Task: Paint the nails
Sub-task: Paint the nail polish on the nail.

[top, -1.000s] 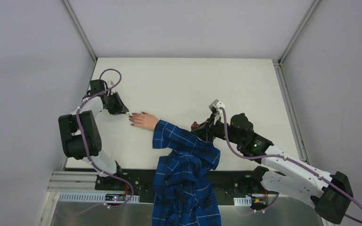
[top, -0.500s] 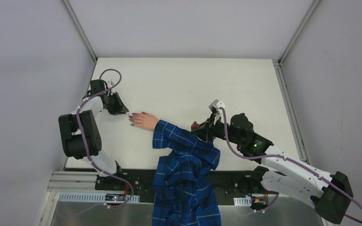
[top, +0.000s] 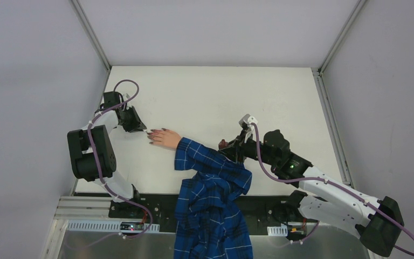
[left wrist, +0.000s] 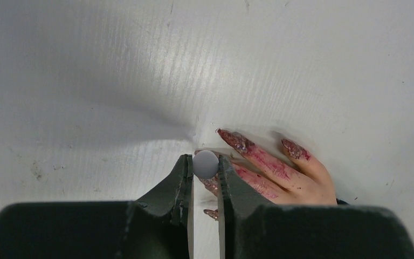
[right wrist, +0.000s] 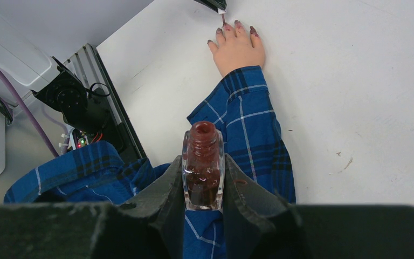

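White table (top: 210,91), both arms over it. Blue plaid sleeve (top: 210,167) runs from centre-left of the table to the near edge and drapes over it. Pale hand (top: 165,138) sticks out of the cuff, flat on the table, fingers pointing left.

Right gripper (top: 232,148) sits mid-table, just right of the sleeve, clamped on an uncapped polish bottle (right wrist: 203,172). Bottle is upright, dark red inside, neck smeared. In the right wrist view it stands over plaid cloth.

Left gripper (top: 142,128) is at the left side of the table, right at the fingertips of the hand, closed on a small white cap (left wrist: 205,163). A thin brush (right wrist: 222,17) pokes out below it toward the fingers. Can't tell if it touches a nail.

Nails (left wrist: 237,141) are at the left end of the hand, centre-left on the table, just beside the left gripper's tips. They're dark reddish-purple and blotchy, with polish smeared down onto the finger skin.
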`<state>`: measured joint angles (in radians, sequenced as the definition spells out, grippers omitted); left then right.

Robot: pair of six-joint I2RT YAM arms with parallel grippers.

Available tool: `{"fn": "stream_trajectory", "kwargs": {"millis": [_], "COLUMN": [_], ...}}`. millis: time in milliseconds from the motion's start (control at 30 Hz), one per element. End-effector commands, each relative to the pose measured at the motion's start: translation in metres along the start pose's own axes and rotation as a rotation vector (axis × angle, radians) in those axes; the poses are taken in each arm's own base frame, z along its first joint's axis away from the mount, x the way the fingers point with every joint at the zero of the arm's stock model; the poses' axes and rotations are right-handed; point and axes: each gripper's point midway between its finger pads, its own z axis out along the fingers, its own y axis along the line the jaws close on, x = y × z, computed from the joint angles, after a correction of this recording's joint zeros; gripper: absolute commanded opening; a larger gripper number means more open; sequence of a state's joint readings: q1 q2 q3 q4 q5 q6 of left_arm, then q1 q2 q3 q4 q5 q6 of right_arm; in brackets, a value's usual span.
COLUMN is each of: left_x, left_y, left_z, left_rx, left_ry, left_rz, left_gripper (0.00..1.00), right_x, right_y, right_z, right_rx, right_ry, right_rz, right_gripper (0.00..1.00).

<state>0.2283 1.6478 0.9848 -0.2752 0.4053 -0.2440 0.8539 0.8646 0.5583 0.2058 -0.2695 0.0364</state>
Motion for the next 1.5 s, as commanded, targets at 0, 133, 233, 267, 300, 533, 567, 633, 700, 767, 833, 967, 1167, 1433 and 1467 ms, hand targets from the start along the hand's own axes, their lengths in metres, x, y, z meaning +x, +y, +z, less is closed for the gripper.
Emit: {"fn": "stream_trajectory", "kwargs": {"millis": [0, 133, 233, 267, 300, 533, 567, 633, 700, 767, 833, 967, 1167, 1433, 1467], "left_x": [-0.009, -0.008, -0.009, -0.009, -0.009, -0.012, -0.012, -0.015, -0.018, -0.022, -0.025, -0.031, -0.029, -0.020, -0.020], "left_y": [-0.001, 0.001, 0.002, 0.002, 0.003, 0.003, 0.003, 0.002, 0.002, 0.001, 0.000, -0.005, -0.013, -0.025, -0.025], "left_z": [-0.002, -0.002, -0.002, -0.002, -0.002, -0.004, -0.005, -0.008, -0.013, -0.018, -0.023, -0.031, -0.035, -0.025, -0.024], "left_rx": [-0.015, -0.023, -0.028, -0.030, -0.032, -0.030, -0.030, -0.031, -0.031, -0.033, -0.031, -0.019, 0.019, 0.081, 0.080], "left_ry": [-0.016, -0.015, -0.017, -0.019, -0.019, -0.030, -0.032, -0.045, -0.062, -0.082, -0.101, -0.134, -0.138, -0.088, -0.083], "left_rz": [0.013, 0.009, 0.006, 0.004, 0.003, -0.005, -0.007, -0.009, -0.009, 0.001, 0.012, 0.030, 0.041, 0.061, 0.061], "left_gripper": [0.00, 0.00, 0.00, 0.00, 0.00, 0.00, 0.00, 0.00, 0.00, 0.00, 0.00, 0.00, 0.00, 0.00, 0.00], "right_x": [-0.014, -0.014, -0.014, -0.014, -0.014, -0.014, -0.014, -0.014, -0.014, -0.015, -0.014, -0.015, -0.016, -0.016, -0.016], "right_y": [0.004, 0.004, 0.004, 0.003, 0.003, 0.004, 0.004, 0.004, 0.004, 0.004, 0.003, 0.004, 0.005, 0.005, 0.005], "right_z": [0.001, 0.001, 0.001, 0.001, 0.001, 0.001, 0.001, 0.001, 0.001, 0.001, 0.001, 0.000, -0.001, -0.001, -0.001], "right_rx": [-0.019, -0.020, -0.019, -0.018, -0.018, -0.020, -0.019, -0.018, -0.018, -0.019, -0.018, -0.021, -0.021, -0.022, -0.022], "right_ry": [-0.056, -0.056, -0.055, -0.055, -0.056, -0.056, -0.057, -0.057, -0.056, -0.058, -0.056, -0.060, -0.063, -0.063, -0.062], "right_rz": [-0.023, -0.023, -0.023, -0.023, -0.023, -0.022, -0.022, -0.022, -0.022, -0.022, -0.021, -0.023, -0.024, -0.023, -0.023], "right_gripper": [0.00, 0.00, 0.00, 0.00, 0.00, 0.00, 0.00, 0.00, 0.00, 0.00, 0.00, 0.00, 0.00, 0.00, 0.00]}}
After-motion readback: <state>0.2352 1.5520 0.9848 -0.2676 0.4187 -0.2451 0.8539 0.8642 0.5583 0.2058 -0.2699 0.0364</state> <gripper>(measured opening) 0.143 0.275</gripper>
